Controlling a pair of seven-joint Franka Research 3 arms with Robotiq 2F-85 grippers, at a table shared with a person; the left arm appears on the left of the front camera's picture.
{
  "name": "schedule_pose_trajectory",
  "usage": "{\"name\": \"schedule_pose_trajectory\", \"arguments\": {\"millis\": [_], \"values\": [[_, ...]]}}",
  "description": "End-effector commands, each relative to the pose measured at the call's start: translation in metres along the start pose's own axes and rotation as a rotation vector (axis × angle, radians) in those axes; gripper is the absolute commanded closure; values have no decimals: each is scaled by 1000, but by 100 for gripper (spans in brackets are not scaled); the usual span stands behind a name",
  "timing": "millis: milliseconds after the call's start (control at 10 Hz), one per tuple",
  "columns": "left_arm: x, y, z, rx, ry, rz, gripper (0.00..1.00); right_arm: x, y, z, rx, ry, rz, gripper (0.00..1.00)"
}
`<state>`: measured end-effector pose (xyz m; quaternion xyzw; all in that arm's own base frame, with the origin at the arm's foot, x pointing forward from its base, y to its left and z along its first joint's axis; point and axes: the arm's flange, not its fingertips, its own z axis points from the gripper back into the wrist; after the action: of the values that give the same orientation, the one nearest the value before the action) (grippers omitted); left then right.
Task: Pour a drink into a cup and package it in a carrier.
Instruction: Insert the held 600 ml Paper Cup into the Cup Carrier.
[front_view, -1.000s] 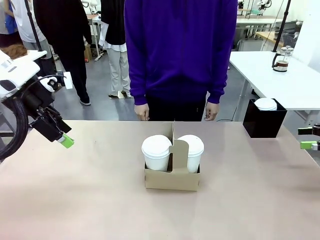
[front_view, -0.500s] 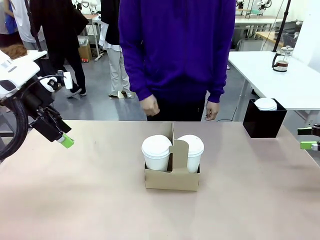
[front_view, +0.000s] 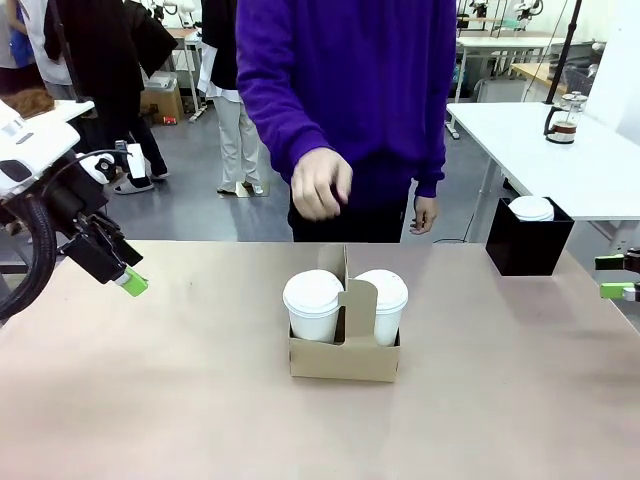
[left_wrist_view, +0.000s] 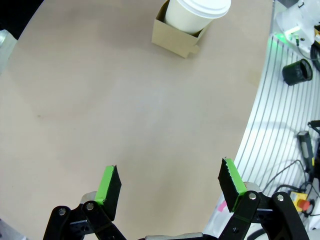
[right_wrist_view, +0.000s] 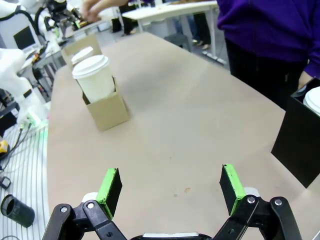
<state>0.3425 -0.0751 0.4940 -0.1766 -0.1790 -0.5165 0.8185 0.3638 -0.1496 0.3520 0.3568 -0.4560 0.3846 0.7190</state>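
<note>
Carrier (front_view: 344, 350) sits mid-table holding 2 lidded cups (front_view: 313, 305). Left gripper (left_wrist_view: 170, 187) and right gripper (right_wrist_view: 170, 190) hang wide, empty, at the table's sides. Risk: the person's hand (front_view: 320, 184) above the carrier could tip it or collide with an advancing arm.

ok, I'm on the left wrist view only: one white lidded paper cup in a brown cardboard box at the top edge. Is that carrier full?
Observer: The low brown cardboard carrier holds two tall white paper cups with domed lids, the left cup and the right cup, one on each side of its upright handle.
Operator: Where's the person?
Observer: At the far side in a purple top, one hand raised above the carrier, touching nothing.
Operator: Right end effector?
Observer: The right end effector is open over bare table, with a black square box beside it.
</note>
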Motion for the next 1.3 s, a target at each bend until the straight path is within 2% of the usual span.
{"name": "schedule_pose_trajectory", "arguments": {"millis": [0, 1200], "values": [[-1, 1, 0, -11, -14, -14, 3, 1, -2, 2, 8, -9, -1, 0], [-1, 1, 0, -11, -14, -14, 3, 1, -2, 2, 8, -9, -1, 0]]}}
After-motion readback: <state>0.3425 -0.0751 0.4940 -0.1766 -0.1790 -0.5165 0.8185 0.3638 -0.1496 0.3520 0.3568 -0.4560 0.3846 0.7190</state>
